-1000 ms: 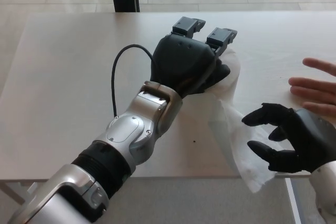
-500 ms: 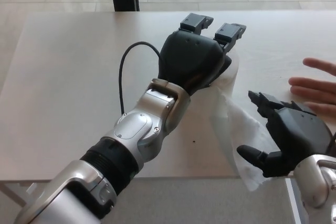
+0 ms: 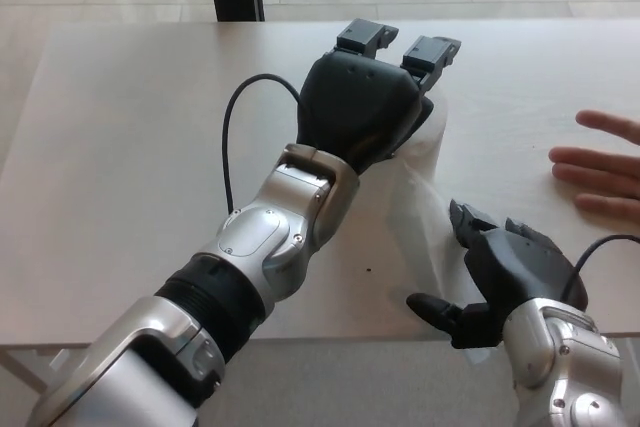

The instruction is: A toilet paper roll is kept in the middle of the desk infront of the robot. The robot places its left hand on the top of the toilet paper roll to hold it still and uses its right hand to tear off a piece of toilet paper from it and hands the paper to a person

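Both arms silver w/ black joint rings, black cable looping off the left wrist; left hand (image 3: 362,112) & right hand (image 3: 505,277) matte black, chunky fingers.

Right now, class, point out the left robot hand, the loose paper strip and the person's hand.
left robot hand (image 3: 362,112), head view, back of palm.
paper strip (image 3: 432,217), head view, hanging sheet's middle.
person's hand (image 3: 600,175), head view, fingers.

A pale tabletop (image 3: 130,147) carries a toilet paper roll (image 3: 428,162) centrally; a person's hand (image 3: 605,172) rests at three o'clock.
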Controlling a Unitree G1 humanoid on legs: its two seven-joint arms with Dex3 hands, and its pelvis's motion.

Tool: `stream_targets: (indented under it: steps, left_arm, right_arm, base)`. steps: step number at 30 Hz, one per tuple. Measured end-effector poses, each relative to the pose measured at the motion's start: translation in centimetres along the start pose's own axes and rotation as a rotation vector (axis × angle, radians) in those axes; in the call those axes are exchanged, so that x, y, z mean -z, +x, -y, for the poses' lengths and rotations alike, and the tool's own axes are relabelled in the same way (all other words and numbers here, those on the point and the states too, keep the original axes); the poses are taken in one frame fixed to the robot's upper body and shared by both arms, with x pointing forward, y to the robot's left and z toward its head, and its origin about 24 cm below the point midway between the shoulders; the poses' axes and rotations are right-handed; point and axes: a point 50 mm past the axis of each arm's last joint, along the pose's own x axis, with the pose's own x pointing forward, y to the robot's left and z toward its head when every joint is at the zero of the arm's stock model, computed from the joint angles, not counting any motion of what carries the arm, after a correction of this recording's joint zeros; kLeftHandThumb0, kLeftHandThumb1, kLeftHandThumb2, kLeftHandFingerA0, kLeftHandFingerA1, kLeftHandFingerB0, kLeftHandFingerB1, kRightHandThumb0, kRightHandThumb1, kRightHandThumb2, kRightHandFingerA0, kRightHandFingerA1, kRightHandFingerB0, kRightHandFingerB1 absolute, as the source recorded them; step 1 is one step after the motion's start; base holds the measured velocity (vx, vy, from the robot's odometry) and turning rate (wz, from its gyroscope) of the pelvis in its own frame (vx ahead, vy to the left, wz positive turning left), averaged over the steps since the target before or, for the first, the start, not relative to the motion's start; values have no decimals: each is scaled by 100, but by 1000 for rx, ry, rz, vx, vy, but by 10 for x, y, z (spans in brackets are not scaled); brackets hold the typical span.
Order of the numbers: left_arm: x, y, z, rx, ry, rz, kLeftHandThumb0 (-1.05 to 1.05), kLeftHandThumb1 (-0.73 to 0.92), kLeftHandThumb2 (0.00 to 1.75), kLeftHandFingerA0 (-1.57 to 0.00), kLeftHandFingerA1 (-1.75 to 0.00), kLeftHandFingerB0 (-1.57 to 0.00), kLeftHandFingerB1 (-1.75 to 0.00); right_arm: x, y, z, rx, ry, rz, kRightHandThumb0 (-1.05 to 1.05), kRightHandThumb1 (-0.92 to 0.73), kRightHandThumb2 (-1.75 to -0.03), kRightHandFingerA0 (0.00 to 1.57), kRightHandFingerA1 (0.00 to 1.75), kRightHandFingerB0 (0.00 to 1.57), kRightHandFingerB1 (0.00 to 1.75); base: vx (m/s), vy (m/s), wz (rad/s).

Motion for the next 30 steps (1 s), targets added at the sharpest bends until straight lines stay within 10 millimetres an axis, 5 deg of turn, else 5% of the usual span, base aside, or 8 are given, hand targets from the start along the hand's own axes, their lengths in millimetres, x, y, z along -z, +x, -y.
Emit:
stream_targets:
  steps: [1, 3, 4, 6, 9, 14, 16, 30]
  left_arm:
    - [0, 0, 0, -1, -2, 0, -27, 76, 82, -26, -42, -24, -34]
    - [-2, 0, 0, -2, -5, 2, -26, 75, 80, -26, -43, -24, -36]
    - [-3, 0, 0, -3, -7, 4, -26, 74, 76, -26, -43, -25, -36]
    - [-4, 1, 0, -6, -12, 6, -26, 75, 75, -26, -42, -24, -36]
    - [-6, 1, 0, -8, -18, 9, -28, 76, 79, -27, -43, -25, -36]
    - [-7, 1, 0, -12, -20, 9, -29, 76, 80, -27, -42, -26, -34]
    - [-7, 2, 0, -15, -22, 8, -29, 77, 75, -26, -43, -26, -37]
    - [-7, 1, -1, -19, -27, 3, -32, 79, 70, -26, -43, -26, -37]
  right_arm:
    - [-2, 0, -1, 7, 12, 0, -64, -67, -78, 0, 6, 2, 8]
    - [-5, 1, -3, 25, 30, -4, -54, -59, -96, 0, 44, 1, 35]
    - [-6, 2, -3, 38, 37, -4, -42, -79, -63, 32, 66, 13, 27]
    - [-7, 3, -2, 70, 46, -3, -37, -79, -65, 42, 75, 21, 32]
    - [-8, 5, 3, 133, 57, 0, -33, -77, -67, 75, 161, 38, 38]
    - [-8, 11, 13, 235, 57, 20, -37, -90, -66, 81, 168, 71, 68]
    - [-5, 13, 12, 252, 51, 15, -49, -73, -86, 88, 143, 70, 74]
    - [12, 22, 13, 397, 48, 20, -26, -75, -73, 84, 130, 86, 80]
  base:
    - [0, 0, 0]
    - [0, 0, 0]
    - [0, 0, 0]
    - [0, 0, 0]
    - [0, 0, 0]
    - [0, 0, 0]
    - [0, 0, 0]
    - [0, 0, 0]
